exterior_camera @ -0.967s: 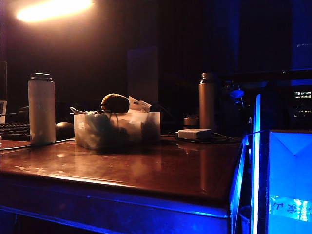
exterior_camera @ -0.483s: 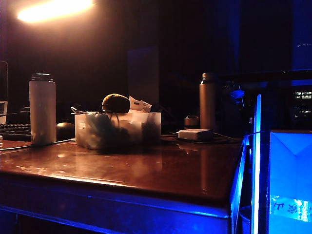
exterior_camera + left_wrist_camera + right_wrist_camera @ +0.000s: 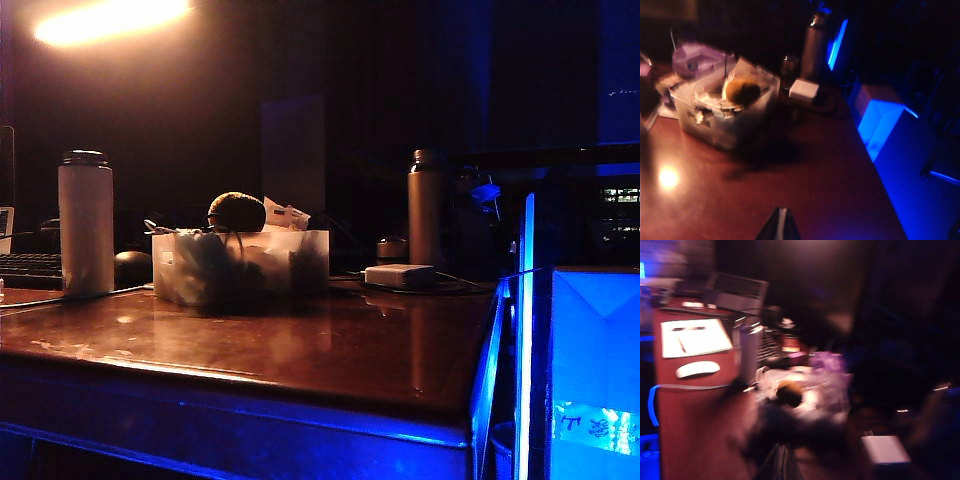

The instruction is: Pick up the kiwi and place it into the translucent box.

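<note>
Dark room, glossy table (image 3: 330,350), both claws closed

Kiwi (image 3: 237,211) in translucent box (image 3: 240,265), between bottle (image 3: 85,222) left and adapter (image 3: 399,275) right.

One kiwi (image 3: 237,211), one translucent box (image 3: 240,265), two bottles, white (image 3: 85,222) and metal (image 3: 426,206), one power adapter (image 3: 399,275), one mouse (image 3: 132,268), one keyboard (image 3: 30,268), two grippers, left (image 3: 780,226) and right (image 3: 780,460)

Dim room, warm lamp (image 3: 110,20) glow top left, blue glare at right, glossy desk (image 3: 300,350) reflections, right wrist view heavily motion-blurred
</note>
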